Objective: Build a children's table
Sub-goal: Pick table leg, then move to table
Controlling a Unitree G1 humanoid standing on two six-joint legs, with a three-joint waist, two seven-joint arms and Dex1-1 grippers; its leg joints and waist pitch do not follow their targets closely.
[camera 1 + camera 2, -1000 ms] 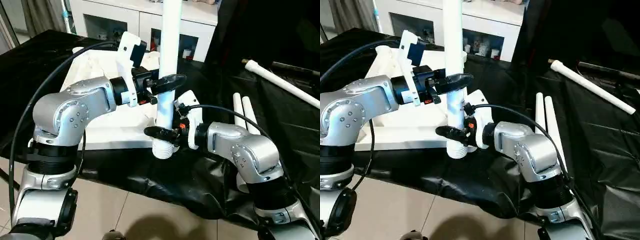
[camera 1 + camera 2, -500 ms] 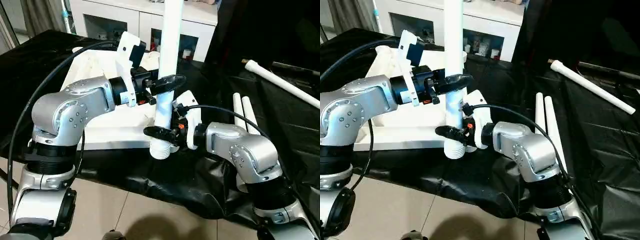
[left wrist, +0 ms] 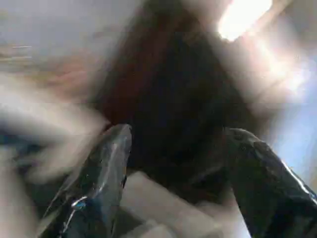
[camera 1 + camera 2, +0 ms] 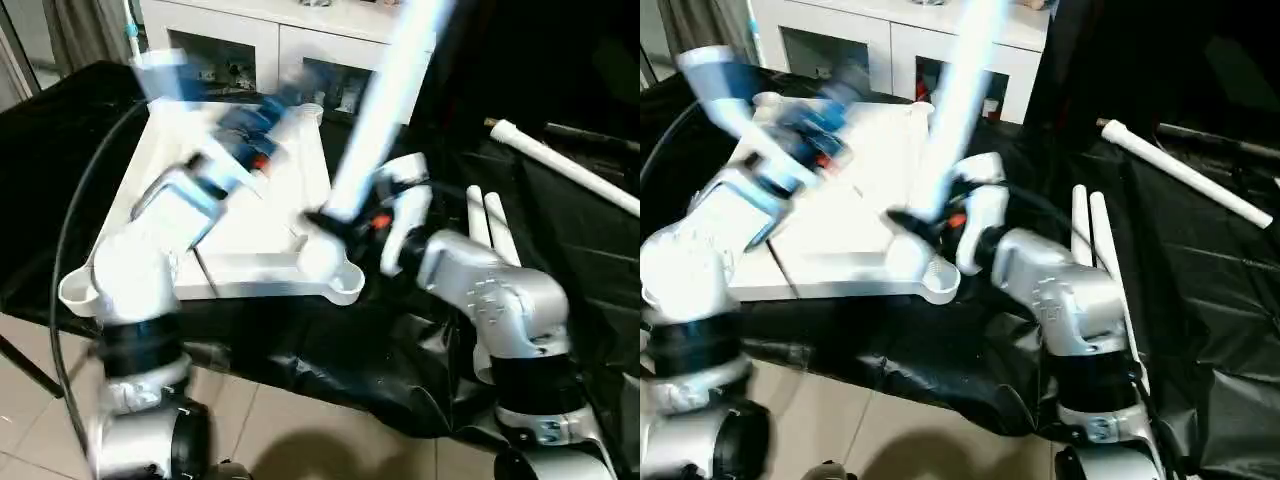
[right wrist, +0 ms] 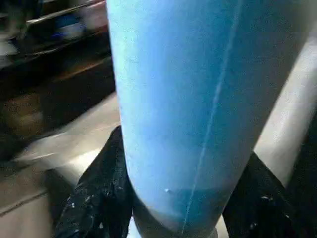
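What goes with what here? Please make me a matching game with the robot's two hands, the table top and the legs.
Things:
1. right hand
2. left hand
3. table top
4. pair of legs

States:
A. lying side by side on the black cloth
B. open, holding nothing
C. gripping a tilted leg
D. lying flat, corner sockets facing up

Pairs: 1-C, 2-B, 3-D, 4-A

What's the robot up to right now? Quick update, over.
Right gripper clamped on a leg, tilted, foot at the table top's near corner socket. Left gripper open, off the leg. Three spare legs on the black cloth.
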